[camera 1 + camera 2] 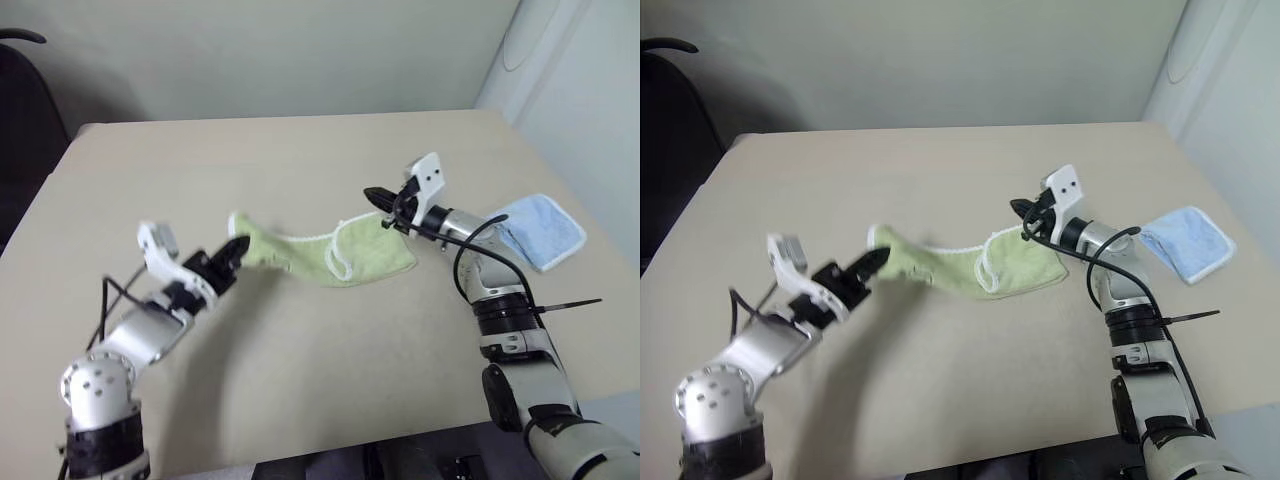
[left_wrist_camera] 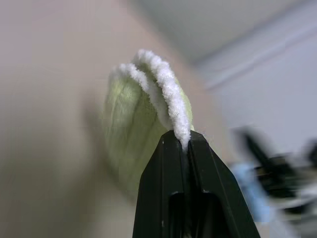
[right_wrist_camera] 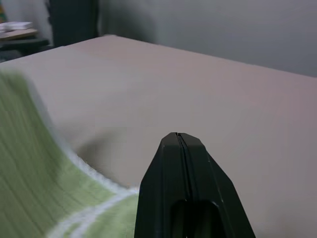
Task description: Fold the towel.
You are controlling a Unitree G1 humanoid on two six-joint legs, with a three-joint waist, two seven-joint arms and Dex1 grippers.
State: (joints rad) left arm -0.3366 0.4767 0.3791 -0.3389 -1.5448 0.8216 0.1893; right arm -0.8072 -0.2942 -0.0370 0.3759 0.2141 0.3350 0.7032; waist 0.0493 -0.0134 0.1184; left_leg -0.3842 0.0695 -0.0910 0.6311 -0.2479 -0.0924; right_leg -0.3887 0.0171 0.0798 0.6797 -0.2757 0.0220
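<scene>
One towel (image 1: 330, 255) pinched by left tool (image 1: 238, 248); one blue cloth (image 1: 540, 230).

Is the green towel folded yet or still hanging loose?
Not folded. The towel hangs sagging above the table, its left end pinched in the left claw, its right end low down below the right claw.

Silver-grey jointed arms, white wrist brackets, black tapered jaws, loose black cables, black zip-tie
</scene>
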